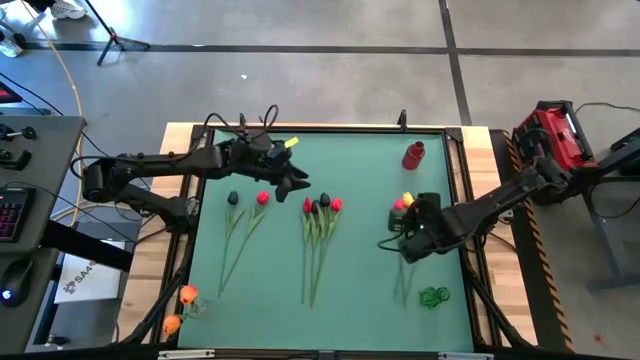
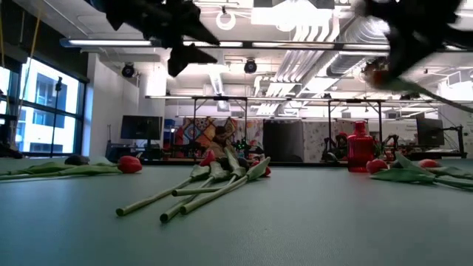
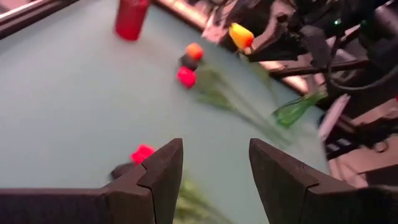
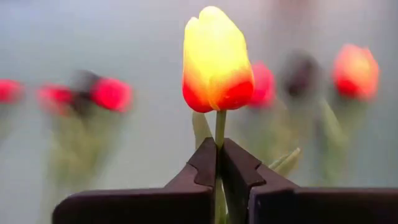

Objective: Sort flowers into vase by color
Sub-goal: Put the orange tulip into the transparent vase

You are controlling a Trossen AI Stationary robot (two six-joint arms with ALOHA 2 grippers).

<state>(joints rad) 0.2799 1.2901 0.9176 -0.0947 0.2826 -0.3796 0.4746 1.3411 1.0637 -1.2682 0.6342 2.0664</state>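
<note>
My right gripper (image 1: pixel 408 214) is over the mat's right side, shut on a yellow tulip with a red base (image 4: pixel 216 59). Other tulips lie flat on the green mat: a dark one (image 1: pixel 232 198) and a red one (image 1: pixel 262 197) at the left, a red and dark bunch (image 1: pixel 318 207) in the middle, and a few (image 3: pixel 186 76) under the right gripper. My left gripper (image 3: pixel 214 168) hovers open above the mat between the left pair and the middle bunch (image 1: pixel 295 183). A red vase (image 1: pixel 413 155) stands far right and a green vase (image 1: pixel 434 296) near right. My right gripper pinches the yellow tulip's thin green stem (image 4: pixel 220 134) between its two fingers, just below the bud head. The head stands out beyond the fingertips, clear of the mat. The stem's lower part runs back past the fingers and is in sight.
Two orange tulip heads (image 1: pixel 180 308) sit off the mat at the table's near left corner. The wooden table rim (image 1: pixel 180 200) frames the mat. Bare mat lies near the far edge (image 1: pixel 350 160) and along the near edge (image 1: pixel 350 320).
</note>
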